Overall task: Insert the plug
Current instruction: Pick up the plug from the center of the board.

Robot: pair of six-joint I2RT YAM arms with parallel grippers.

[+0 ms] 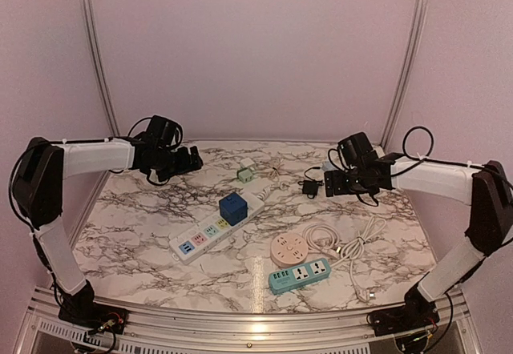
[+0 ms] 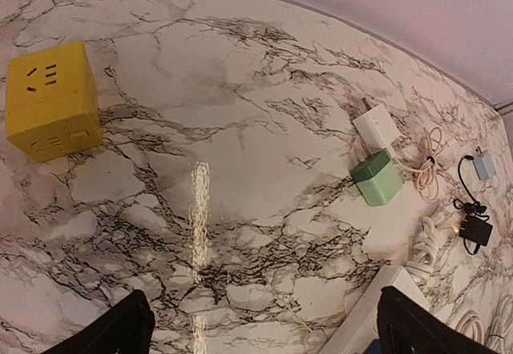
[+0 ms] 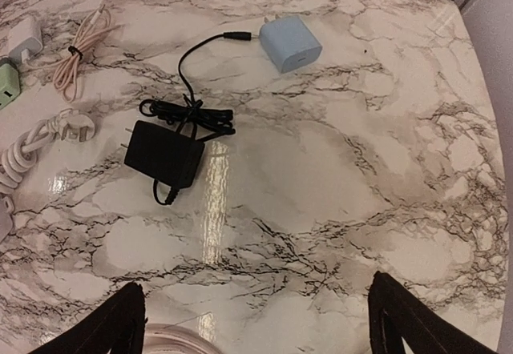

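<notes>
A white power strip [image 1: 210, 234] with coloured sockets lies mid-table, and a blue cube socket [image 1: 232, 208] sits on it. A black adapter [image 3: 164, 155] with a coiled black cord lies on the marble; it also shows in the top view [image 1: 309, 187]. A white plug [image 3: 68, 128] on a thick white cable lies to its left. My left gripper [image 2: 264, 339] is open and empty above bare marble at the back left. My right gripper [image 3: 256, 331] is open and empty, hovering just near of the black adapter.
A yellow cube socket [image 2: 52, 102], a green adapter [image 2: 377, 179], a white charger [image 2: 376, 126] and a pink cable [image 2: 429, 158] lie at the back. A light-blue charger [image 3: 290, 42] lies beyond the black adapter. A round beige socket [image 1: 288, 250], a teal strip [image 1: 299, 275] and a white cord [image 1: 353, 246] lie near front right.
</notes>
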